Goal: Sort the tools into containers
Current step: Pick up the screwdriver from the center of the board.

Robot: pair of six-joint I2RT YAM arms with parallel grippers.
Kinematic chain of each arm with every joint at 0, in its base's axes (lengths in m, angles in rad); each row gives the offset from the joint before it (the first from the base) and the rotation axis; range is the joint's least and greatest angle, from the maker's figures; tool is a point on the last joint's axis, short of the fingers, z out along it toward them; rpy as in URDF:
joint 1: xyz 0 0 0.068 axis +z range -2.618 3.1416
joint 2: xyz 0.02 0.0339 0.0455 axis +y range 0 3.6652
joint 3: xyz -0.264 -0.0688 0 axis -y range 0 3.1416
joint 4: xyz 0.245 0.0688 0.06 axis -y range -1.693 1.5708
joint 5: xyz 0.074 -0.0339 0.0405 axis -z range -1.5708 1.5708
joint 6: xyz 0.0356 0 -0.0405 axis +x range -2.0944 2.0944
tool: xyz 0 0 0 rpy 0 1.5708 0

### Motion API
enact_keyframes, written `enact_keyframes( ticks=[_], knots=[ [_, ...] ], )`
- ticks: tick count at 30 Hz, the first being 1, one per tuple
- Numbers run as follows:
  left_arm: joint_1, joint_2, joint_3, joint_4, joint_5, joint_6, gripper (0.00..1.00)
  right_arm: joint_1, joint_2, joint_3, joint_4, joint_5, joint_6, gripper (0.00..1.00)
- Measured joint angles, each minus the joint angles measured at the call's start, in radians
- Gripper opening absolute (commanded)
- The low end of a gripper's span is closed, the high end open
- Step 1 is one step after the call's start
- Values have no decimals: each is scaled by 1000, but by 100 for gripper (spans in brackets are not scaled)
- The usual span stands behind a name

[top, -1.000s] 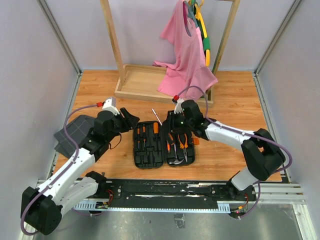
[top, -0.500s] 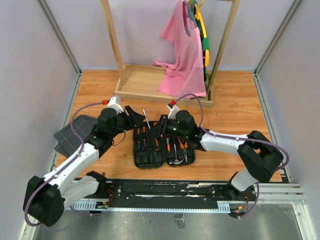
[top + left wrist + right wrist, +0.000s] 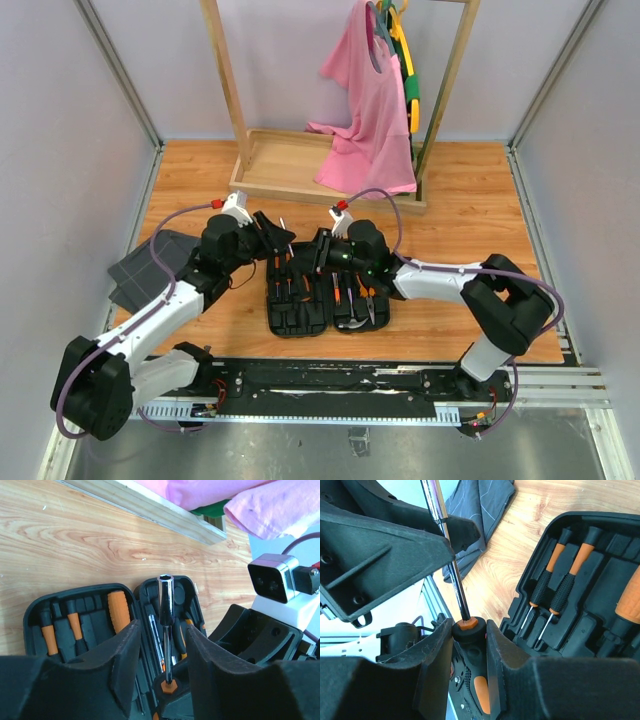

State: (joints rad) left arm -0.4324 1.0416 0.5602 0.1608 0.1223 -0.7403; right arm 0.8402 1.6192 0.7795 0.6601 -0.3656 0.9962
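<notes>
The case (image 3: 298,318) lies open on the wood-grain table (image 3: 470,200). It has two rounded black plastic halves side by side, each with moulded slots.

Over the far end of the case, near its hinge, the right gripper (image 3: 466,636) is clenched on the long screwdriver (image 3: 451,575). Its flat black fingers press the black handle just below an orange six-sided collar. A polished steel shaft rises from the collar and ends in a hollow hexagonal socket. The left gripper (image 3: 164,630) straddles that shaft with its matte black fingers spread. There is a gap on either side, and it grips nothing.

In the left half of the case lie small screwdrivers (image 3: 555,590) with knurled black grips, orange necks and thin steel blades. A thicker orange handle (image 3: 119,611) lies beside them. Pliers (image 3: 362,290) with orange-and-black handles rest in the right half. Left of the case lies dark grey fabric (image 3: 150,265) with a grid pattern, rumpled.

The right fingers hide most of the long screwdriver's handle. From above, both grippers cover the far rim of the case, and a small hammer lies at the near end of the right half.
</notes>
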Motion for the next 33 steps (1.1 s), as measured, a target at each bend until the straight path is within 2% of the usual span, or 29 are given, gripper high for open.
enact_keyframes(
  ticks=[7,10,17,25,29,33],
  knots=[
    [0,14,0,19,24,-12,8,1,16,17,16,-11,0,1],
    [0,14,0,27,29,-12,1,0,22,32,6,-16,-12,3],
    [0,4,0,27,21,-8,1,1,22,62,-44,-16,-67,42],
    [0,-6,0,14,21,3,0,1,-10,70,-51,-21,-101,55],
    [0,-8,0,-2,19,12,0,0,-26,70,-54,-18,-110,68],
    [0,-26,0,-35,2,23,0,0,-81,68,-115,21,-162,73]
  ],
)
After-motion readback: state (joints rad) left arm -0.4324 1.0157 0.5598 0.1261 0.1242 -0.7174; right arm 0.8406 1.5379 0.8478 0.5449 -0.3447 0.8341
